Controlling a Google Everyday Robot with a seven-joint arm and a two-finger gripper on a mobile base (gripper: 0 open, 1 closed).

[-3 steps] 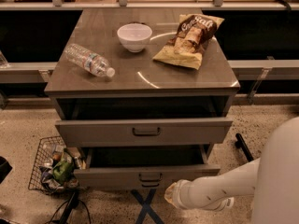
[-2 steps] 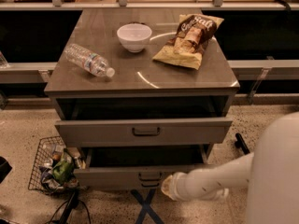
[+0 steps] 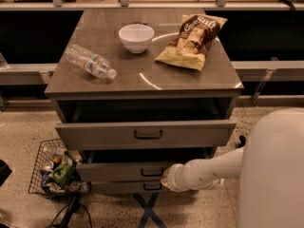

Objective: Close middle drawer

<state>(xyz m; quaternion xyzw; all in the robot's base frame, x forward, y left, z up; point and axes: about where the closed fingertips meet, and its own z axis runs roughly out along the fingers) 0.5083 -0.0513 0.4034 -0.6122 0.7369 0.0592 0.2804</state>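
bowl between bottle and bag | gripper at middle drawer front, right of handle

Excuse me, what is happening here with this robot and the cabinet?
A white robot arm reaches low across the front of a grey-brown cabinet. Its gripper is at the front of the middle drawer, just right of that drawer's handle. The middle drawer stands partly open; the top drawer above it is pulled out further. A water bottle, a white bowl and a chip bag lie on the cabinet top. A wire basket sits on the floor at the left.
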